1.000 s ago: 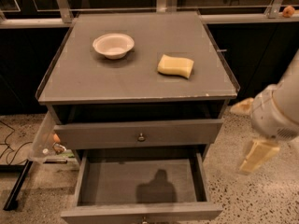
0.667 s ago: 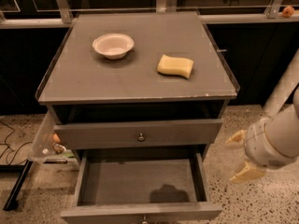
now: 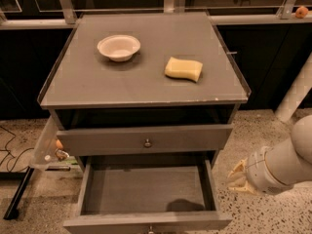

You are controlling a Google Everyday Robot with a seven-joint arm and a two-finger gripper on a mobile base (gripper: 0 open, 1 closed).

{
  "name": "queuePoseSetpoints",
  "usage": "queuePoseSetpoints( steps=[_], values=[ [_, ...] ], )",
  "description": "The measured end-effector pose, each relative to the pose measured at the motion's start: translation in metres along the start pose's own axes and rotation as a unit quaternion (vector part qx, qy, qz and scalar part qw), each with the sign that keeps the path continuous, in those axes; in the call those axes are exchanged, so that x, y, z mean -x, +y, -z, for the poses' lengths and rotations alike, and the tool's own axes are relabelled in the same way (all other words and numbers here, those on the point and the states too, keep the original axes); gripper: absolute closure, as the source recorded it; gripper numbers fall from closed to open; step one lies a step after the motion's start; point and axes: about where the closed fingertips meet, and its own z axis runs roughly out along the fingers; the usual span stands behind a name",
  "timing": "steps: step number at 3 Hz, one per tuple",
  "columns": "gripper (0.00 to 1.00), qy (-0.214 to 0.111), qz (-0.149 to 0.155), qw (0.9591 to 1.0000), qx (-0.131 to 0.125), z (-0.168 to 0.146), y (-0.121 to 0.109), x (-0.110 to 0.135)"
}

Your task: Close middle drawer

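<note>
The middle drawer (image 3: 146, 189) is pulled far out of the grey cabinet and is empty, with its flat front (image 3: 122, 223) at the bottom of the view and its knob (image 3: 150, 228) just showing. Above it, the upper drawer front (image 3: 97, 140) with a round knob (image 3: 147, 143) stands only slightly out. The lowest drawer is hidden under the open one. My gripper (image 3: 237, 177) is low at the right, on the white arm (image 3: 287, 162), just outside the open drawer's right side wall and apart from it.
A white bowl (image 3: 119, 47) and a yellow sponge (image 3: 183, 68) lie on the cabinet top (image 3: 146, 87). A clear plastic panel (image 3: 46, 143) hangs at the cabinet's left side, with cables on the speckled floor (image 3: 29, 199). A white post (image 3: 297, 89) stands at the right.
My arm has come down and in toward the right side of the open drawer. The drawers, bowl and sponge have not moved.
</note>
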Motion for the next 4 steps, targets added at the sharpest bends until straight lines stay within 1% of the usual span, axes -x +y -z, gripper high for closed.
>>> queuePoseSetpoints(
  steps=[1, 2, 3, 4],
  values=[
    [1.0, 0.0, 0.0, 1.0, 0.0, 0.0, 0.0, 0.0],
    [1.0, -0.004, -0.022, 0.9996, 0.018, -0.025, 0.003, -0.005],
    [1.0, -0.007, -0.064, 0.9967, 0.049, -0.08, 0.003, -0.022],
    [1.0, -0.015, -0.095, 0.9931, 0.066, -0.141, 0.007, -0.045]
  ],
)
